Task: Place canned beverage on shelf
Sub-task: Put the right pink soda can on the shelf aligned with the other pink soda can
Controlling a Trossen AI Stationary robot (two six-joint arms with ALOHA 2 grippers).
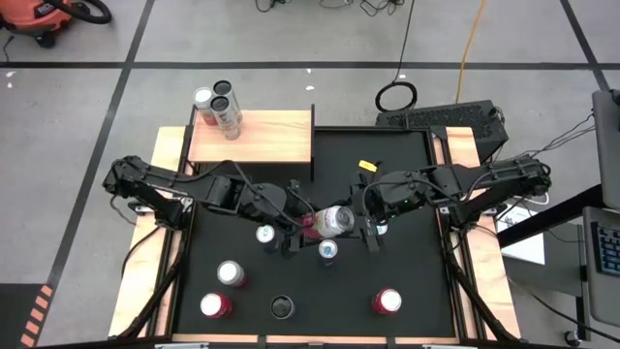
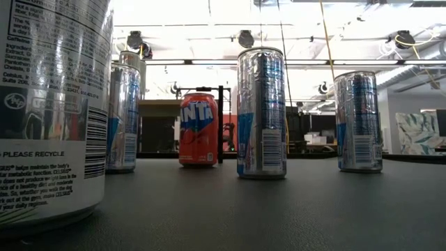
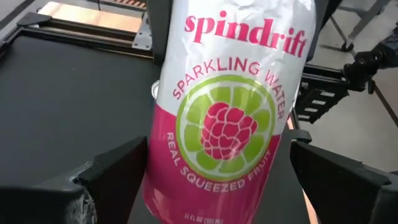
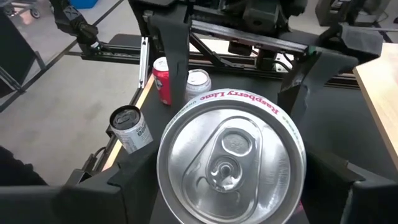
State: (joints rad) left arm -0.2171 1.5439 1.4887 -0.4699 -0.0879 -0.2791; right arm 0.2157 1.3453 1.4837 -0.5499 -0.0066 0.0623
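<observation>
Between claws, can [image 1: 334, 221] partly hidden.

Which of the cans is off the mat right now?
The pink Spindrift raspberry lime can, held tipped on its side between the left gripper and right gripper. The mat's others stand upright; three more stand on the shelf.
</observation>
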